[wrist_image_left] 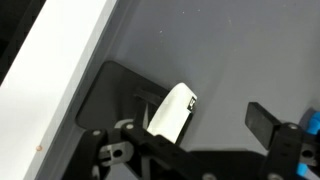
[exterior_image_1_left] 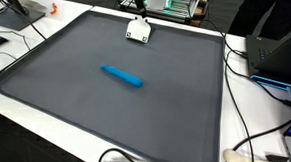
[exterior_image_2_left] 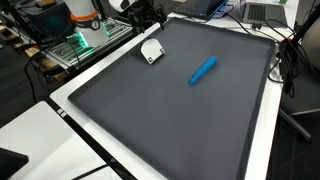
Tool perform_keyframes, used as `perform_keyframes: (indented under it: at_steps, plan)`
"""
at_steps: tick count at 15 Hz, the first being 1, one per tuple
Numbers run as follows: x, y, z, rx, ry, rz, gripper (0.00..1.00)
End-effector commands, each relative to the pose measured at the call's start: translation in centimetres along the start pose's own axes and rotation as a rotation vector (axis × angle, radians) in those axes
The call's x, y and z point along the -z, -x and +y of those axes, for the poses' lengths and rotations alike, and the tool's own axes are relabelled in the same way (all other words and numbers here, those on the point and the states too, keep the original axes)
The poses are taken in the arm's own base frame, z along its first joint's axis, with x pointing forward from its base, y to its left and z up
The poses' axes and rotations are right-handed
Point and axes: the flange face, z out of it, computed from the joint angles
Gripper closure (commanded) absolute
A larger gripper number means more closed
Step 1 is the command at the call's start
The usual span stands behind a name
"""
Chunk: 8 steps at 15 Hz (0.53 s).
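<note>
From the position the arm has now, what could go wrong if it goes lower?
1. The end effector hangs over the white block with one finger off to the side; the other finger is over the block, so it could land on the block and tip it.
2. The block lies near the edge of the grey mat, so a push may slide it off.
3. Cables lie beside the mat and could snag the arm.

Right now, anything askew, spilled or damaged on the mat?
No spill or visible damage. The blue marker lies diagonally mid-mat, alone. A small white object sits near the mat's far edge, just under the gripper, whose jaws stand apart around it in the wrist view. Cables trail along the table's edges.
</note>
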Motion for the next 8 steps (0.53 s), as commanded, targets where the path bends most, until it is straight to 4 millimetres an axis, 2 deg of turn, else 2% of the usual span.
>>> perform_keyframes:
  at_steps: [1, 8]
  plan:
    - [-1.0, -0.7, 0.5, -0.125, 0.021, 0.003, 0.0]
    - [-2.7, -1.8, 0.8, -0.208, 0.029, 0.05, 0.0]
